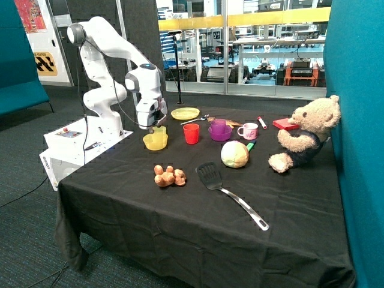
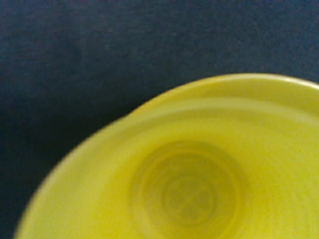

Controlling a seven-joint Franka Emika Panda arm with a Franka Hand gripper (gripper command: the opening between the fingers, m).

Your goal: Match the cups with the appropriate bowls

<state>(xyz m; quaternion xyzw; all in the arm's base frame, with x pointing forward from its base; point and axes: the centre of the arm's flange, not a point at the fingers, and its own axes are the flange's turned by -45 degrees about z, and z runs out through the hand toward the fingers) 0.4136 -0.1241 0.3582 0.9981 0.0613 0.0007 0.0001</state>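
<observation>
the gripper (image 1: 153, 124) hangs low at the far left of the table, right over the yellow cup (image 1: 159, 130), which stands upright inside the yellow bowl (image 1: 155, 141). whether its fingers are apart or clamped on the cup's rim i cannot tell: the outside view hides them behind the hand, and the wrist view shows none of them, only the inside of the yellow cup (image 2: 189, 194) from straight above, with the yellow bowl's rim (image 2: 239, 82) curving beyond it and the black tablecloth (image 2: 75, 59) past that.

moving outward to the right, a red cup (image 1: 191, 133) stands alone on the cloth, near the yellow bowl but not touching it. further right, the purple cup (image 1: 219, 125) sits in the purple bowl (image 1: 220, 134), with the white-and-pink mug (image 1: 249, 131) just beside that bowl. behind them, farther off, lies the yellow-green plate (image 1: 185, 113).

so both matches look made: yellow in yellow, purple in purple. the step in hand seems to be the setting-down of the yellow cup. if the cup is held, the next move calls for letting it go squarely, then lifting straight up so the fingers do not drag the cup over or tip the light bowl. the red cup has no red bowl in sight and probably stays put.
</observation>
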